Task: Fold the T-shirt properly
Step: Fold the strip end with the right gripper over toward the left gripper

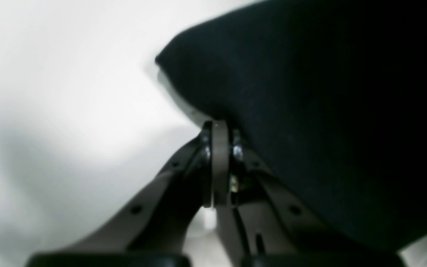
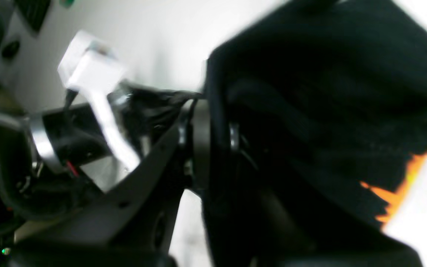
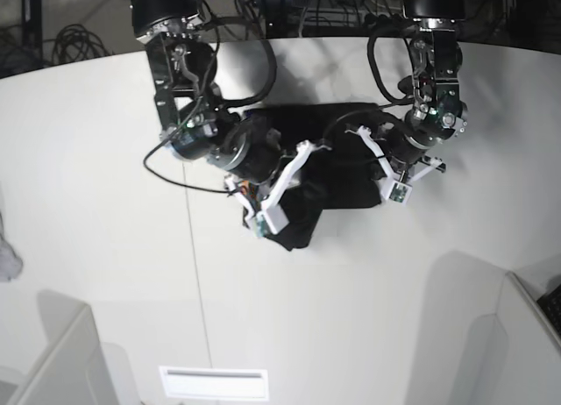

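The black T-shirt point(image 3: 337, 138) lies bunched on the white table point(image 3: 105, 203) between my two arms. My right gripper point(image 2: 213, 122) is shut on a fold of its black cloth; orange print point(image 2: 399, 193) shows at the cloth's lower right. In the base view the right gripper point(image 3: 305, 184) is over the shirt's left part. My left gripper point(image 1: 219, 126) is shut on the edge of the black cloth point(image 1: 310, 111), held a little above the table. In the base view the left gripper point(image 3: 372, 175) is at the shirt's right part. The shirt's lower edge point(image 3: 296, 234) hangs below the right wrist.
A small grey-white cloth scrap point(image 3: 7, 263) lies at the table's left edge. Grey partition panels stand at the front left point(image 3: 61, 361) and front right point(image 3: 473, 335). A white label point(image 3: 213, 383) lies near the front edge. Cables run at the back point(image 3: 79, 37).
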Controlling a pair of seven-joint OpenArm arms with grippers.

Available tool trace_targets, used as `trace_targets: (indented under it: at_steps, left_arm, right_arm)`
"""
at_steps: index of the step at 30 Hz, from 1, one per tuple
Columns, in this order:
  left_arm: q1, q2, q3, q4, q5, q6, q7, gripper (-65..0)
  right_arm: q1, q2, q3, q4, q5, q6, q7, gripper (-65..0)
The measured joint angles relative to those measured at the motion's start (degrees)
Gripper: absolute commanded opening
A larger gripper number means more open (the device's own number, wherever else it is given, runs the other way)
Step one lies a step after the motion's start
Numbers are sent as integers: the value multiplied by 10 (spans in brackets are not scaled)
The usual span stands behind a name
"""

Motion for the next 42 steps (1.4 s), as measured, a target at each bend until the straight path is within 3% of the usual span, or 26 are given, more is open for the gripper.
trace_targets:
  at_steps: [4, 7, 13, 18, 25, 29, 30, 33, 38, 42]
  left_arm:
    - [0, -3, -10, 3, 0, 0, 45, -650]
    - [1, -4, -35, 4, -4, 0, 49, -650]
    - [35, -33, -72, 28, -6, 0, 49, -650]
    - [68, -55, -76, 53, -6, 0, 51, -650]
    - [132, -52, -175, 85, -6, -4, 49, -650]
    - [158, -49, -246, 85, -9, -77, 49, -650]
    - [163, -47, -265, 85, -11, -83, 48, -650]
    - [184, -50, -311, 84, -7, -82, 48, -650]
    - [198, -48, -327, 83, -7, -85, 50, -650]
    - [196, -51, -342, 83, -6, -86, 48, -650]
  right_arm:
    - [-9, -9, -17, -1, -6, 1, 0, -650]
    - [-5, -12, -16, -7, -10, -3, 6, -650]
    - [2, -12, -56, -48, -12, -45, 24, -650]
    - [17, -12, -138, -55, -8, -120, 44, -650]
    - [42, -9, -153, -73, -8, -128, 52, -650]
    - [39, -9, -156, -101, -7, -128, 47, -650]
    - [40, -9, -156, -106, -8, -128, 48, -650]
    - [54, -9, -163, -125, -9, -128, 50, -650]
    - [80, -12, -219, -155, -5, -195, 51, -650]
    - [95, -12, -233, -160, -2, -203, 48, -650]
